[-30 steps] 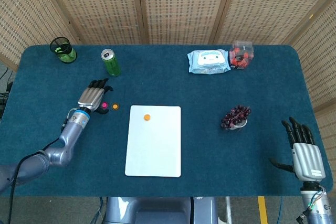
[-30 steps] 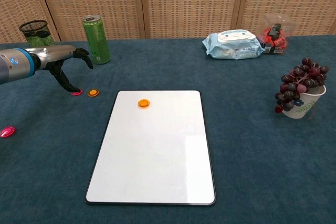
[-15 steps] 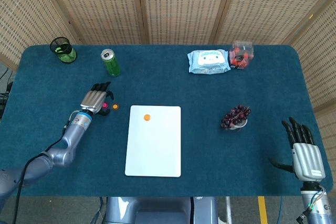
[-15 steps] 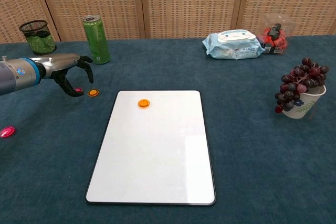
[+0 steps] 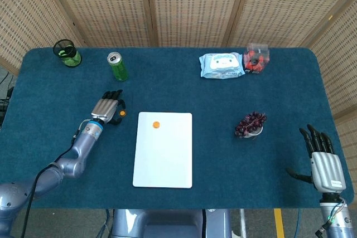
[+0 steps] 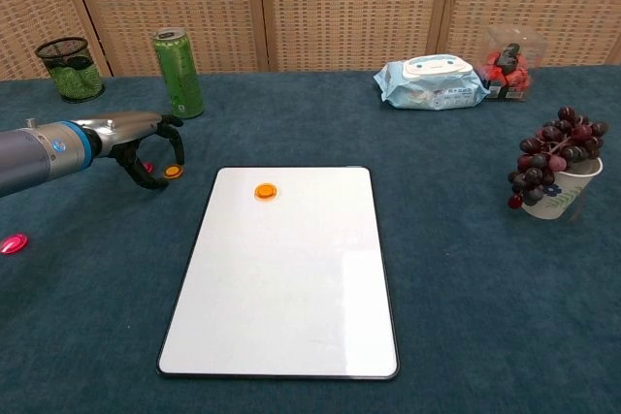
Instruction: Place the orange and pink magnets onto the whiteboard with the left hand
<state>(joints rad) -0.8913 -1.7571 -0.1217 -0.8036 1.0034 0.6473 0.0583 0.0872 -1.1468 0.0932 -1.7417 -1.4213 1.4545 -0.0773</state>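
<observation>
- The left hand (image 5: 107, 110) lies low over the blue tablecloth (image 5: 184, 82), just left of the whiteboard (image 5: 163, 157), fingers curled around a small orange magnet (image 5: 121, 113).
- A second orange magnet (image 5: 156, 125) sits on the whiteboard's upper part.
- The right hand (image 5: 323, 163) rests at the table's near right corner, fingers spread, holding nothing.
- Along the far edge stand a mesh cup (image 5: 67, 53), green can (image 5: 117, 66), wipes pack (image 5: 221, 65) and a clear box of red items (image 5: 257, 58).
- A cup of grapes (image 5: 250, 125) stands right of the whiteboard.

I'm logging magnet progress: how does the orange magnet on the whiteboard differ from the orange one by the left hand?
The orange magnet on the whiteboard rests on the white surface near the board's top edge; the orange magnet by the left hand lies on the blue cloth, left of the whiteboard. The first is clear of both hands; the second sits under the left hand, between its curled fingers. Both are small round orange discs lying flat.
</observation>
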